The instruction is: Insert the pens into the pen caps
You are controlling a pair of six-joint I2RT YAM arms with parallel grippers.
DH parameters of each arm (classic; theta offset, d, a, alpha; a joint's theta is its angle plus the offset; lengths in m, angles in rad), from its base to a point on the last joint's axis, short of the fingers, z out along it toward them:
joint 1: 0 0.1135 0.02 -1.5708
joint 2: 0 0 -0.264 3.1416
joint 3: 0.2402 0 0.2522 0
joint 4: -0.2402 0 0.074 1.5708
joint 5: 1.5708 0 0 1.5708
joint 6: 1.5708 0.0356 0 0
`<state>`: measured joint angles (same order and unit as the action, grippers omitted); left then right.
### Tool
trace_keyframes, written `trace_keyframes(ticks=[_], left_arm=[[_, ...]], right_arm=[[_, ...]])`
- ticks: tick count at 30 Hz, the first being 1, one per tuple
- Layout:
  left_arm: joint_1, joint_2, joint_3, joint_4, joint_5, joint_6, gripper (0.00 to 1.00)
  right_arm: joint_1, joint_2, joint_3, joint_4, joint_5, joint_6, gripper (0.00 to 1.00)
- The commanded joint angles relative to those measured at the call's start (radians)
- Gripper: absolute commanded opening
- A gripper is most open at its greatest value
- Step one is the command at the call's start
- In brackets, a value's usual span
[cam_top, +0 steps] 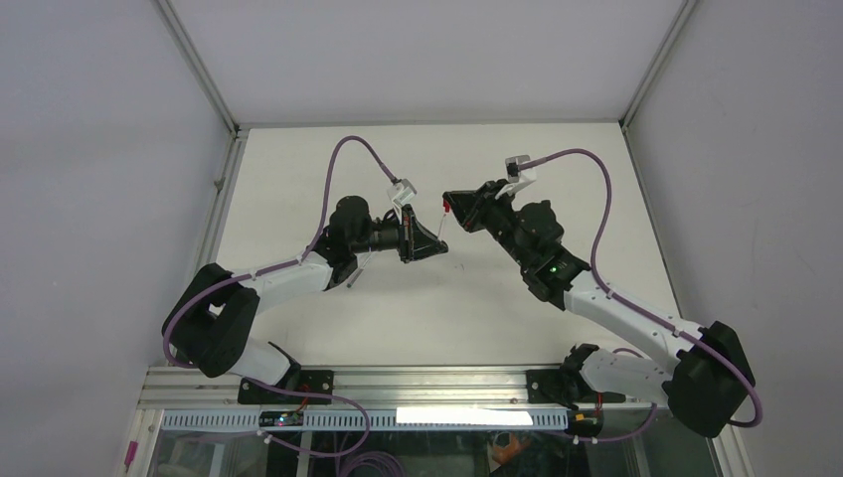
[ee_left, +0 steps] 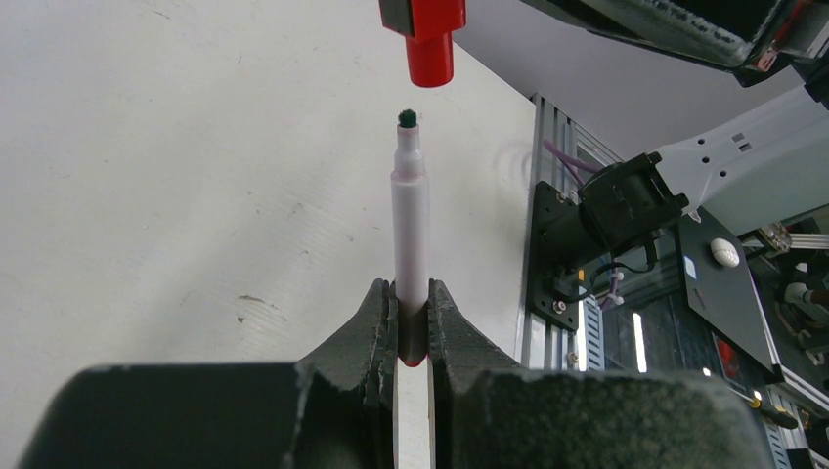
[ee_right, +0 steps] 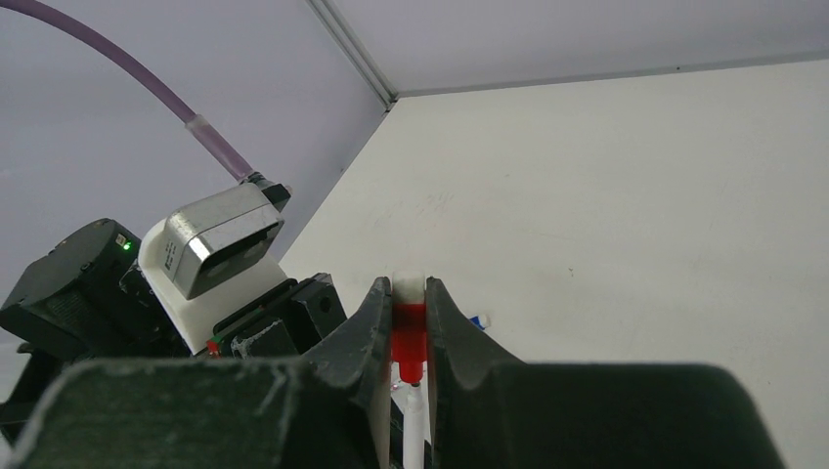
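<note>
Jaws of the left gripper (ee_left: 412,293), left wrist view: clamped tight on the white pen (ee_left: 411,220), low on its barrel. Pen upright in frame: smooth pale plastic cylinder, stepped collar, narrower neck, fuzzy dark green felt tip. Red cap (ee_left: 430,54) above the tip, mouth down, a little right of the pen's line. Clear gap between tip and mouth, so nothing is inside the cap. Cap is glossy red plastic, a round narrow snout under a wider shoulder, its upper end cut by the frame edge. Gripper fingers (ee_left: 367,342) matte black, grainy. Below the cap, off-white table (ee_left: 147,195), matte and lightly scuffed.

Right wrist view: right gripper (ee_right: 410,293) jaws closed on the red cap, gripped across its wide part between black fingers. Just below the cap, the pen's white barrel shows in the slot between the fingers; whether the tip reaches the mouth cannot be told from here. Just right of the cap, on the table, a tiny blue-tipped piece (ee_right: 477,319), half hidden by a finger, too small to tell pen from cap. Left of the cap, the other arm's wrist camera (ee_right: 220,244), a silvery box on a white mount, with a purple cable (ee_right: 147,88) above it.

Top view: red cap is a small dot between the two gripper tips, over the table's middle. Pen is a thin pale line running from the cap toward the left gripper.
</note>
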<state>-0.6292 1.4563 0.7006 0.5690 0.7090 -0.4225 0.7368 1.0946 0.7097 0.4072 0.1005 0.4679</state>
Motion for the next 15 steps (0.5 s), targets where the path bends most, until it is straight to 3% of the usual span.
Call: trace_keyframes(ticks=[1, 15], left_arm=[[-0.009, -0.015, 0.022, 0.054, 0.011, 0.019, 0.00], [-0.009, -0.026, 0.019, 0.046, 0.008, 0.026, 0.00]], right_arm=[[0.006, -0.010, 0.015, 0.058, 0.002, -0.011, 0.00], [0.006, 0.035, 0.016, 0.073, -0.011, -0.002, 0.00]])
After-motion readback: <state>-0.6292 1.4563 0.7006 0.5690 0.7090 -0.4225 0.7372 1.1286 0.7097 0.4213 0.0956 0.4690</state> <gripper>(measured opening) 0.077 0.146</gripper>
